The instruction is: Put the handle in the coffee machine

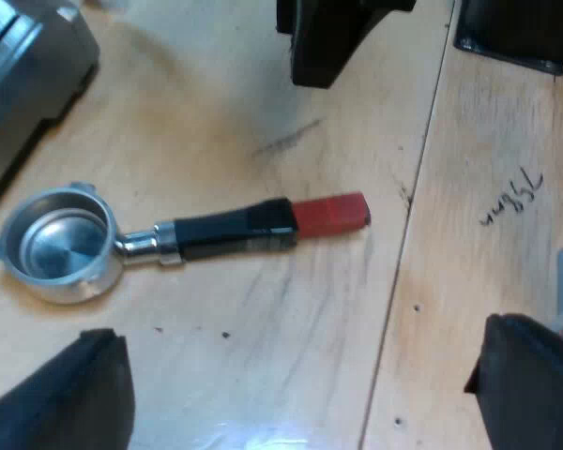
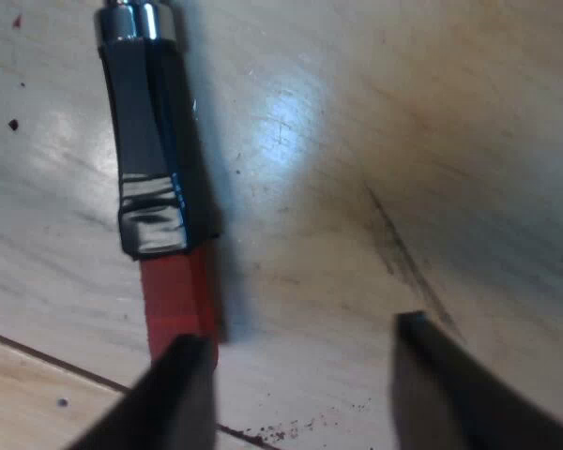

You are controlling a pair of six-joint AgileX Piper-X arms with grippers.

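**While the holder lay loose: counter stock, both claws empty**

Since the holder had not yet been lifted, entries ran from largest to smallest.

1. Counter (image 1: pixel 263 375): pale wood boards with a seam and a pen scrawl (image 1: pixel 511 197).
2. Espresso machine (image 1: pixel 23 75): a grey metal edge, judged to be the machine, near the basket. Its front was not visible.
3. Holder (image 1: pixel 178 239): flat on the counter, apart from the machine. The metal basket (image 1: pixel 61 246) faced up and looked empty. The dark handle ended in the red end (image 1: pixel 330 214).
4. Left claw (image 1: pixel 291 403): fingers spread wide, gripping nothing, above the counter near the holder.
5. Right claw (image 2: pixel 300 394): fingers apart, gripping nothing. One finger (image 2: pixel 169 398) was just beside the red end, and the handle lay off-centre in the gap.

Handling note: the right claw probably needed to shift sideways until the handle sat midway between its fingers. It could then close across the dark part, lift level and carry the basket to the machine's front.

View note: the left wrist view showed the whole holder, the basket and the machine's edge. The right wrist view showed the misalignment at the red end and dark specks (image 2: pixel 281 431) by the seam.
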